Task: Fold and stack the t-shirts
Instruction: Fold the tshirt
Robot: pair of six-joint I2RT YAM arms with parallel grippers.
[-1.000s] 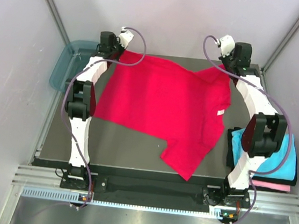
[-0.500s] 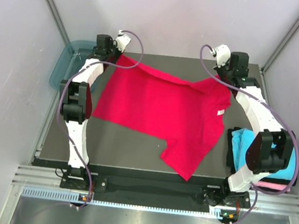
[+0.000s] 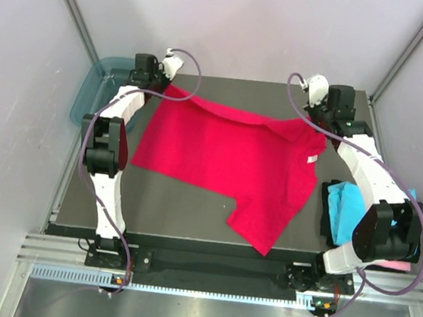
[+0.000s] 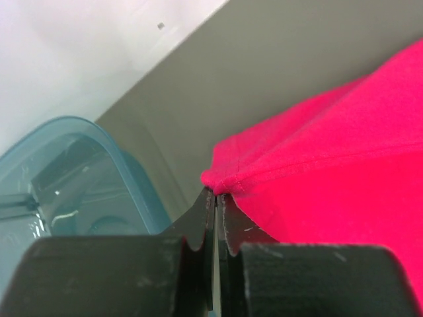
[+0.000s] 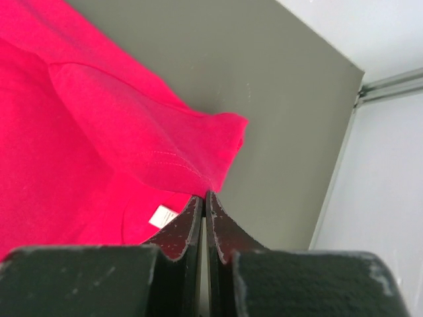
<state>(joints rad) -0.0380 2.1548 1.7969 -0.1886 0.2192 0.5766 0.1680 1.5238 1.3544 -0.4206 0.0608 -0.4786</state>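
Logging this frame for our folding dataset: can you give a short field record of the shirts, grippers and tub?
red t-shirt: spread on the table, far edge raised
left gripper: shut on the red t-shirt's far left corner
right gripper: shut on its far right edge
cyan t-shirt: at the table's right edge
pink t-shirt: partly seen beneath the cyan one
teal tub: off the far left corner

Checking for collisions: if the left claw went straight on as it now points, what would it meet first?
The red t-shirt corner pinched in the left claw; beyond that, probably the dark table, not the teal tub.
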